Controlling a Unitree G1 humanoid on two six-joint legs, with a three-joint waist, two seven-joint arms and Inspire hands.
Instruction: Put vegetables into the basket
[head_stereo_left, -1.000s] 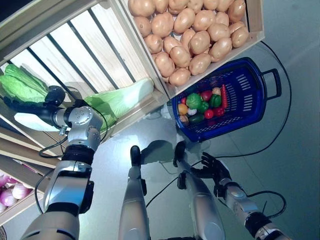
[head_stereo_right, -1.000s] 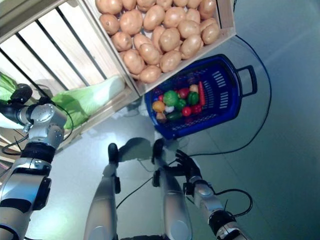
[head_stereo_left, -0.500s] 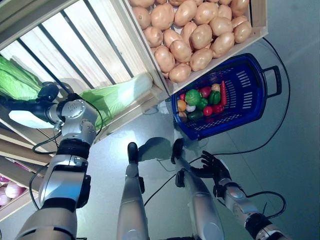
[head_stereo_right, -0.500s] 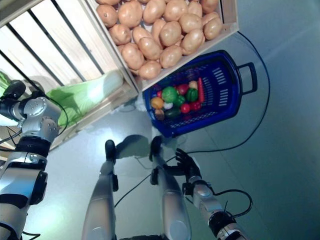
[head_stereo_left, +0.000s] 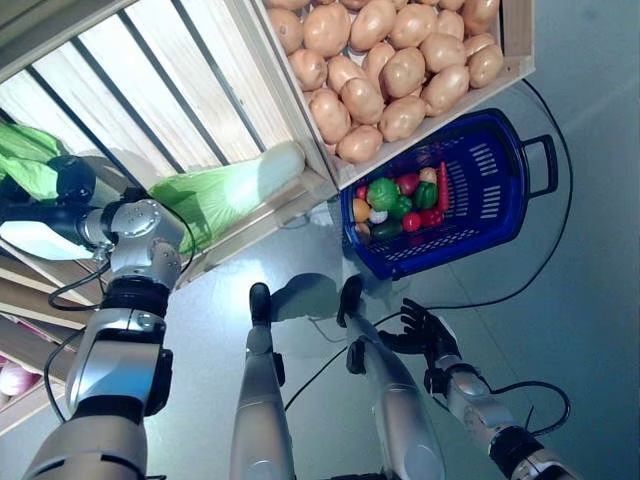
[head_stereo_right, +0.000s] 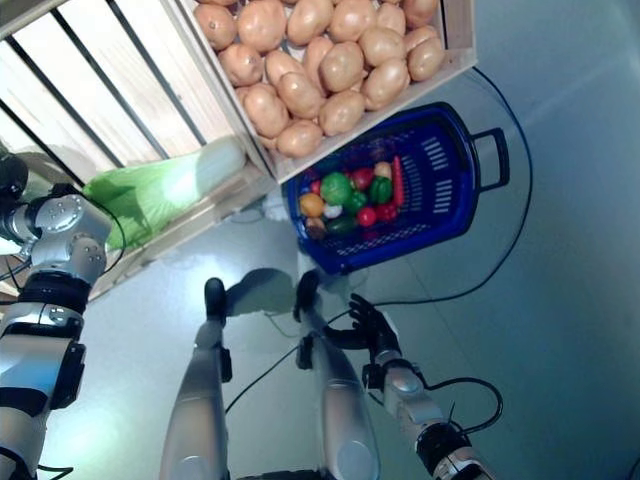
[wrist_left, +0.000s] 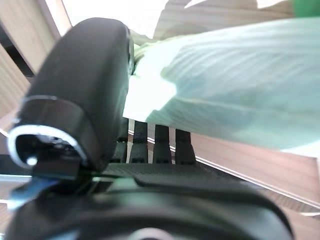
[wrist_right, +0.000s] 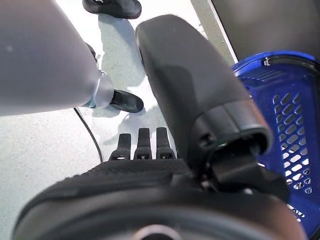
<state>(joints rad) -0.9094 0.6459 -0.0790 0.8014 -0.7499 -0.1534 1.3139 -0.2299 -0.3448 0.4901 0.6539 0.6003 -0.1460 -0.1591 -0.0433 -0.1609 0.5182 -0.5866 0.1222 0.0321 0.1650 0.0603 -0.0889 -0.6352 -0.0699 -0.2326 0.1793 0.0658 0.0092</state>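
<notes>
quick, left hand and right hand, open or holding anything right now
Left hand: in the slatted crate against a pale green cabbage; grip cannot be told.
Right hand: open, holding nothing, low beside the blue basket.

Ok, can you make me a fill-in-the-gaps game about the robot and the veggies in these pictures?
1. The basket on the floor is ____ in colour.
2. The wooden crate above the basket is full of ____.
3. The left hand reaches under a pale green ____.
4. The right hand hangs low over the floor and holds ____.

Missing words: blue; potatoes; cabbage; nothing
</notes>
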